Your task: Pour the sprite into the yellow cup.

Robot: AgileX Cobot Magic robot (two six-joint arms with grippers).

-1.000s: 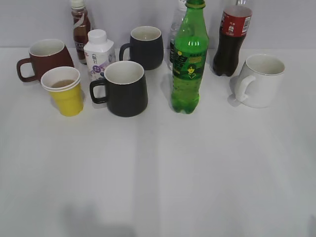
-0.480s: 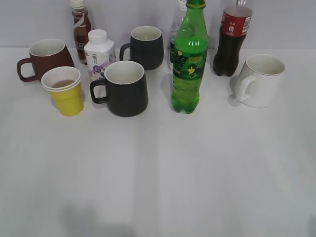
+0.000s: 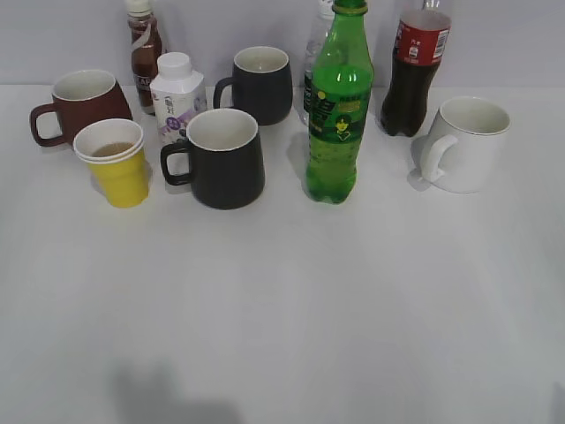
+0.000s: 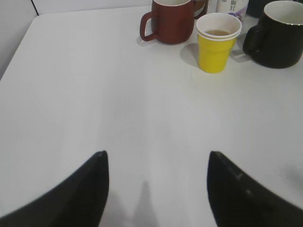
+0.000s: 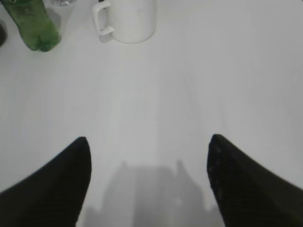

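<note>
The sprite, a tall green bottle with its cap on, stands upright at the back middle of the table; its base shows in the right wrist view. The yellow cup stands at the back left with a little brownish liquid inside, and shows in the left wrist view. My left gripper is open and empty above bare table, well short of the cup. My right gripper is open and empty above bare table, well short of the bottle. Neither gripper shows in the exterior view.
Around them stand a brown mug, two dark mugs, a white mug, a cola bottle, a small white bottle, a brown drink bottle and a clear bottle. The white table reaches forward.
</note>
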